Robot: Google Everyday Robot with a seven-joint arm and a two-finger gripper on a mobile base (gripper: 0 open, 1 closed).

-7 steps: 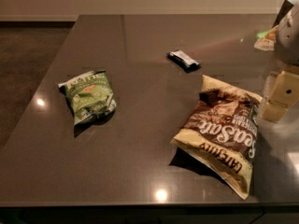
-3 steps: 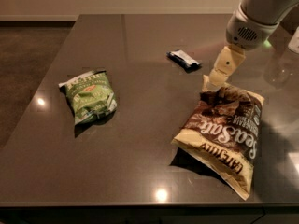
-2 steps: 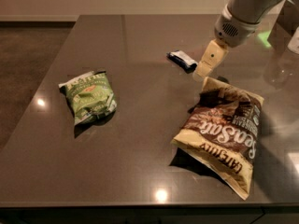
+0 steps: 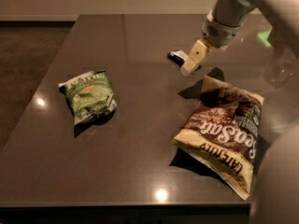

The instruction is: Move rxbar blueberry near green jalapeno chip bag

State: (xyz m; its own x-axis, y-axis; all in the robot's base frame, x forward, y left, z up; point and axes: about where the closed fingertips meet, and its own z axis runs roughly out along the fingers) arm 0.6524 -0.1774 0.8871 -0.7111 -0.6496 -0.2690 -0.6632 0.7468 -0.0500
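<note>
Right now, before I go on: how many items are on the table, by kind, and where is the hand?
Chip bags: 2, the green jalapeno chip bag and the brown-and-cream Sea Salt bag.
Snack bars: 1, the rxbar blueberry, partly covered by the hand, which hangs right at it.
Total: 3 on the table.

The rxbar [image 4: 176, 56], dark with a white panel, is lying flat on the far part of the counter [image 4: 140, 143], partly hiding behind the claw [image 4: 190, 65]. The crinkled green bag [image 4: 88, 96] is lying well apart, to the left.
</note>
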